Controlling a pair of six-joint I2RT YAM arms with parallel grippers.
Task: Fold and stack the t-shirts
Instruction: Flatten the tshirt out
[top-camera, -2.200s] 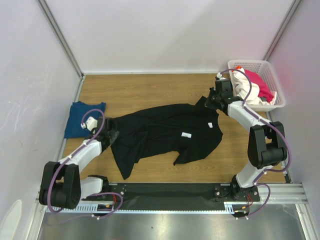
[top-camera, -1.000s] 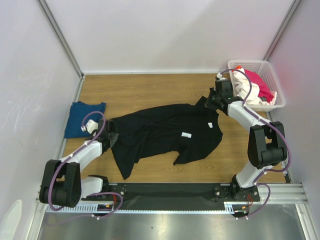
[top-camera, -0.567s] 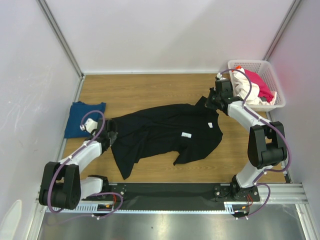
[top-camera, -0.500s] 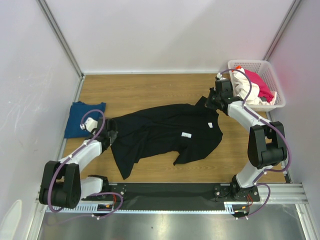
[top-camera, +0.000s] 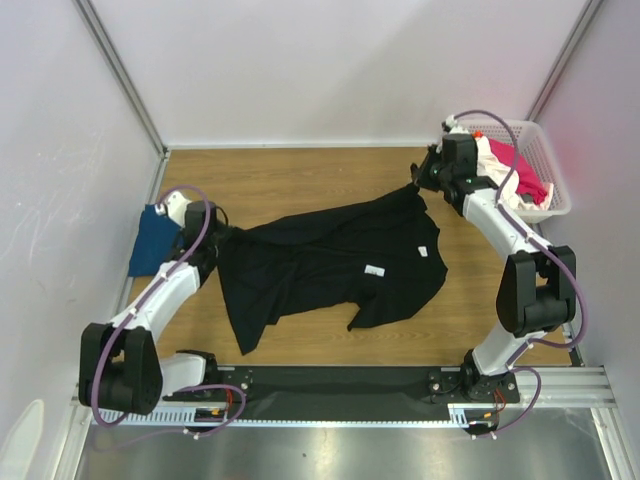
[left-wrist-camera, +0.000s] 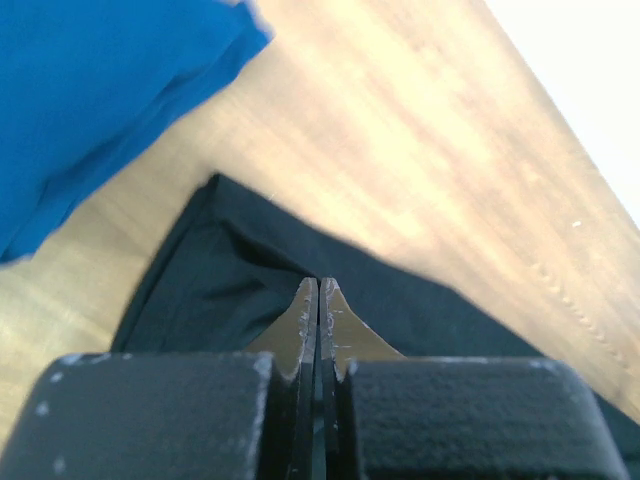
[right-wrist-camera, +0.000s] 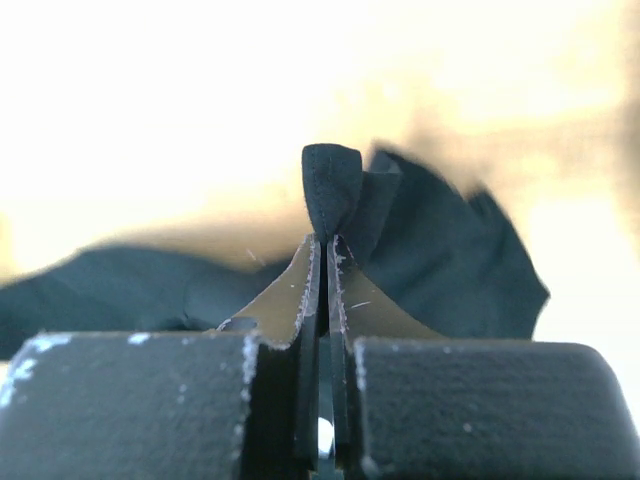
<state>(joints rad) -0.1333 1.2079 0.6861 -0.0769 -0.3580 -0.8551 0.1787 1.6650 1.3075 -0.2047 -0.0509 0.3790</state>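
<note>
Cloth is pinched at both ends: my left fingers (left-wrist-camera: 305, 312) clamp the black t-shirt (top-camera: 330, 265) at its left end, and my right fingers (right-wrist-camera: 311, 285) grip its far right corner (a fold pokes out). It stretches across the wooden surface (top-camera: 300, 175), with the blue t-shirt (top-camera: 148, 245) just beside its left end.

Basket (top-camera: 550, 165): white plastic lattice, far right corner of the table, close to the right wall.
Table (top-camera: 300, 180): light wood-grain top.
Walls (top-camera: 330, 70): plain white panels on three sides.
Corner posts (top-camera: 120, 75): grey metal, slanting.
Base strip (top-camera: 340, 385): black, along the table's near edge.
Metal sheet (top-camera: 350, 450): brushed grey, nearest the camera.
</note>
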